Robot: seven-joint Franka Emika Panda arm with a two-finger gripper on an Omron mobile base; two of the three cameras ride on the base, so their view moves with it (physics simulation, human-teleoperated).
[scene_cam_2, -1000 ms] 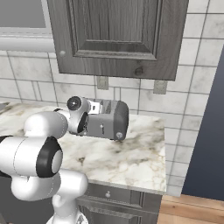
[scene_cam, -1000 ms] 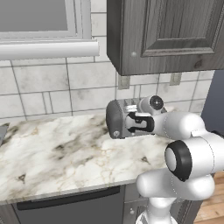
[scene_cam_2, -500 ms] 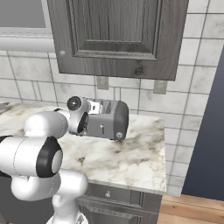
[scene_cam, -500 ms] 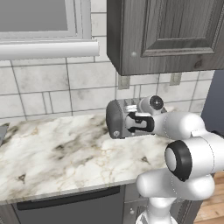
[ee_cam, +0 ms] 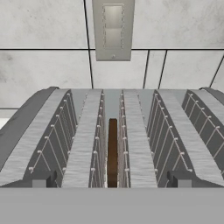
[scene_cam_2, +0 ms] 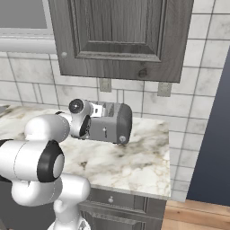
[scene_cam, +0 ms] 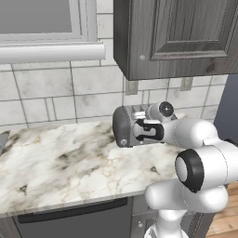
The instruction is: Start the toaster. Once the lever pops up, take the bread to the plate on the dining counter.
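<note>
Grey metal is what you are looking at first: the toaster (scene_cam: 124, 126) stands on the marble counter (scene_cam: 60, 162), back near the tiled wall (scene_cam: 51, 88) and toward the counter's right end, under the dark wood wall cabinet (scene_cam: 176, 37). From the right base view you see the same toaster (scene_cam_2: 112, 122) with its rounded end facing the counter's right end, and a small round knob.

Your arm reaches across from the right of the left base view, and the hand (scene_cam: 145, 130) sits just over the toaster's top, its white wrist hiding much of the body. In the right base view the hand (scene_cam_2: 87, 123) covers the toaster's left part.

Looking along the hand, you see the toaster's slots (ee_cam: 83, 144) running away toward the wall, with wire guides on both sides. The bread (ee_cam: 112, 153) stands on edge in the narrow slot at the middle (a thin dark-brown strip seen edge-on), sunk between the guides. The two dark finger tips (ee_cam: 40, 179) stand far apart, one at each side of that slot, so your hand is spread wide with nothing between the tips. A grey wall outlet (ee_cam: 113, 29) sits on the tiles straight behind the toaster.
</note>
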